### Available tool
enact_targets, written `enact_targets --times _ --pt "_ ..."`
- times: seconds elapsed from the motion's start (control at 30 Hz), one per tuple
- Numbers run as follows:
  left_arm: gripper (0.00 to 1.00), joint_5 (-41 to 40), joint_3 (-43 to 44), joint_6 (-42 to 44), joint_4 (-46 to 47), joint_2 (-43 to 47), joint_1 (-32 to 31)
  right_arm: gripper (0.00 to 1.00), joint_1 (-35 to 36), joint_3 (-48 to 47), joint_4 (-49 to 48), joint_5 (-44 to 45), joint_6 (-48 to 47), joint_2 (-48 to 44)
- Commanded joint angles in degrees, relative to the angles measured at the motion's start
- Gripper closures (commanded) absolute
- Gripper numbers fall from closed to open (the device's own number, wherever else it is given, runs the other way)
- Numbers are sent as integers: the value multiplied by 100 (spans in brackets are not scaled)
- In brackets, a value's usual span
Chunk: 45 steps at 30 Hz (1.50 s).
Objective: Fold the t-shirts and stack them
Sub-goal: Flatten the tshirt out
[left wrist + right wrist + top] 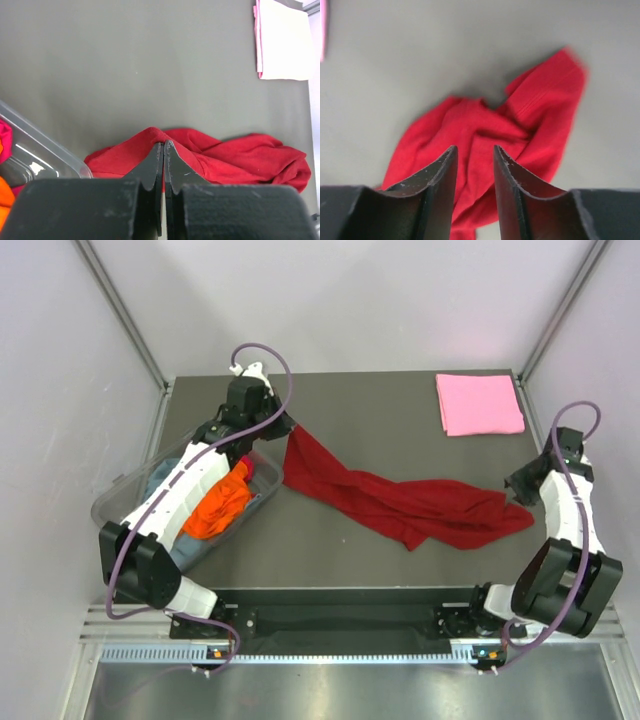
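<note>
The left arm reaches forward over the clear tub (pixel 112 502). Its pincer (pixel 164 146) is pressed together on a lifted corner of the dark red t-shirt (pixel 400 502), which sprawls crumpled across the middle of the tabletop (pixel 370 415). The right arm stands bent at the right edge, its pincer (pixel 475 154) apart above the shirt's right end. A folded pink t-shirt (pixel 480 405) lies at the far right corner. The left arm hides much of the tub; an orange t-shirt (pixel 222 505) and grey-blue cloth (pixel 160 478) show inside.

White-black arms (pixel 175 490), purple cables (pixel 265 345)
</note>
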State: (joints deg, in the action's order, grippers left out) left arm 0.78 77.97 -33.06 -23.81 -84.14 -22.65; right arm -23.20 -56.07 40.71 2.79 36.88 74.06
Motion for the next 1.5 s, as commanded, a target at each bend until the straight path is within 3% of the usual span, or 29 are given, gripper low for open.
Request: enact_targets --times 0.0,0.23,0.53,0.93,1.07,1.17,1.2,1.47 --pt "100 142 -19 -25 439 240 -2 64 324 202 61 -454 477 160" --pt "100 142 -19 -8 439 222 -2 64 931 237 86 -175 995 662" --pt "100 142 -45 10 448 187 -2 63 940 343 288 564 1321 486" --pt "100 81 -54 19 483 214 -2 65 931 439 60 644 1506 820" --pt "100 81 -63 19 474 205 -2 69 940 404 104 784 1497 821" --pt "100 63 -63 19 465 205 -2 85 940 369 95 881 1375 680" --pt "100 54 -63 -33 474 205 -2 99 940 343 104 934 1331 584" --pt "100 134 551 -236 422 135 7 100 887 -508 535 1409 751 -190"
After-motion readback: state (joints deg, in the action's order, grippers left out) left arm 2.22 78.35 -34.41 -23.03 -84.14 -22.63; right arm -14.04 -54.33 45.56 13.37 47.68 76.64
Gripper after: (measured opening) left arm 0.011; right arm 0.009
